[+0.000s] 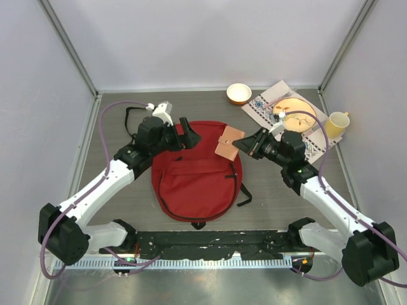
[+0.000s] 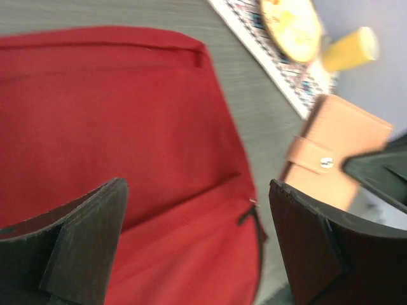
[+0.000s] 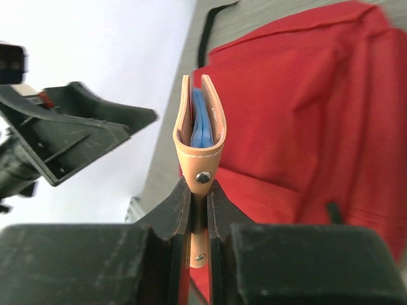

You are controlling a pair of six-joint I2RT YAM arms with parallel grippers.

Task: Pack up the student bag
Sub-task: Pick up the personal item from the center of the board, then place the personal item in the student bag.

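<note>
Since the student bag [image 1: 197, 181] is limp, light fabric that would likely sag and bunch, its zipper edge looks like the best hold. It lies flat on the surface [image 1: 270, 210] under both pincers. The left pincer [image 2: 197, 187] gapes empty above it, and the right pincer [image 3: 199, 203] clamps the one tan wallet [image 3: 200, 127]. Beyond the right pincer sit one bowl [image 1: 238, 93], one plate [image 1: 289, 105], one mug [image 1: 339, 122], one fork and one mat [image 1: 264, 105].

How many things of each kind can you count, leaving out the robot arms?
backpack: 1
wallet: 1
bowl: 1
plate: 1
mug: 1
placemat: 1
fork: 1
Total: 7
</note>
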